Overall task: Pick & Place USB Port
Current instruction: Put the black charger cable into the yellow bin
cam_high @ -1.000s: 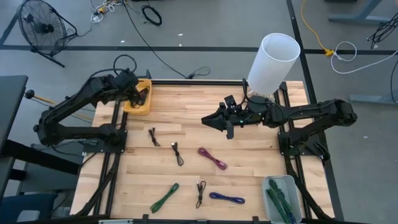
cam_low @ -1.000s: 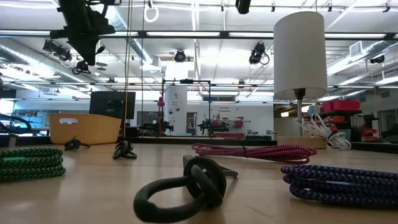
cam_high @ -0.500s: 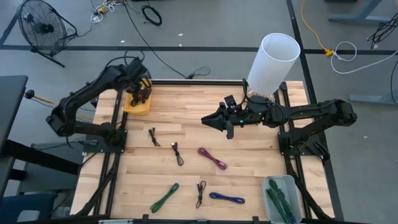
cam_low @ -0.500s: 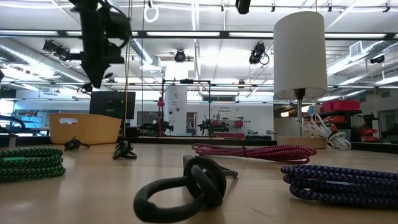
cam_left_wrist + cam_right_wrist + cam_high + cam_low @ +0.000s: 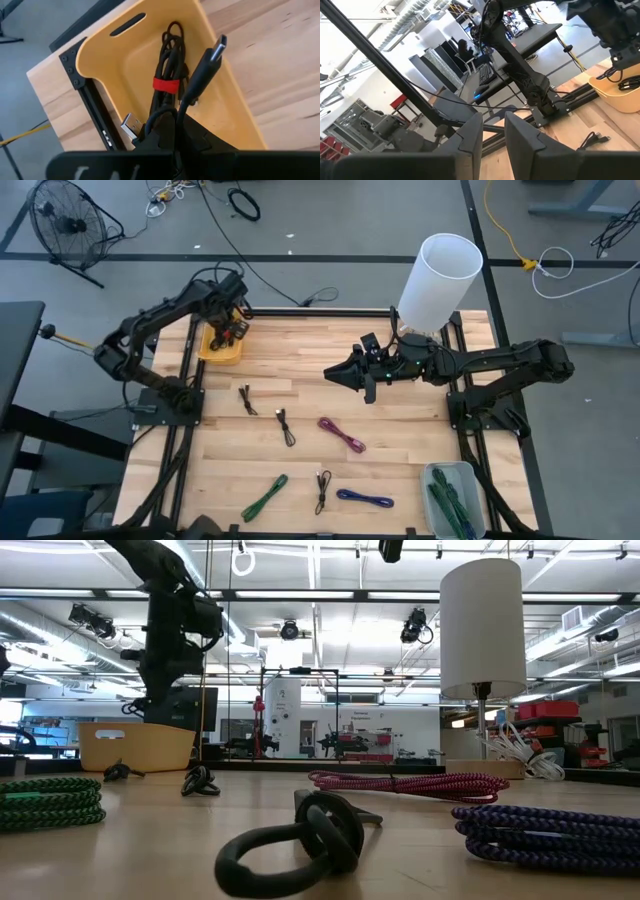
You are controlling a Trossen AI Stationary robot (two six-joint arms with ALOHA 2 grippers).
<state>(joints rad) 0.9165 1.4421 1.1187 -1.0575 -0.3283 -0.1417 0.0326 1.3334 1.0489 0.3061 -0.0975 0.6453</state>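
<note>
My left gripper [image 5: 229, 331] hangs over the yellow bin [image 5: 214, 354] at the table's far left corner and is shut on a short black USB cable [image 5: 197, 80]. That cable's small plug [image 5: 216, 46] and its silver flat plug [image 5: 131, 124] stick out past the fingers. A second black cable bundle with a red tie [image 5: 167, 84] lies on the bin's floor. In the low view the left gripper [image 5: 160, 690] stands just above the bin [image 5: 135, 745]. My right gripper [image 5: 334, 375] waits above the table's middle, open a little, touching nothing. My left gripper pinches the black USB cable at its folded middle [image 5: 161, 119], coming from above and pointing down into the bin. Both plug ends reach out beyond the fingers over the bin's floor. The gripper's own body hides the fingertips, so I cannot tell whether the cable touches the bin.
Loose cables lie on the table: two black [image 5: 248, 400] [image 5: 286, 426], a magenta one [image 5: 342, 434], a green one [image 5: 264, 497], another black [image 5: 322, 490] and a purple one [image 5: 365, 499]. A grey bin [image 5: 452, 498] sits at the near right corner. A white lamp [image 5: 438, 280] stands at the far edge.
My left gripper has come down toward the yellow bin and shifted slightly toward the table's right, with the arm swinging round, the cable still in its hold. The right arm has kept still.
</note>
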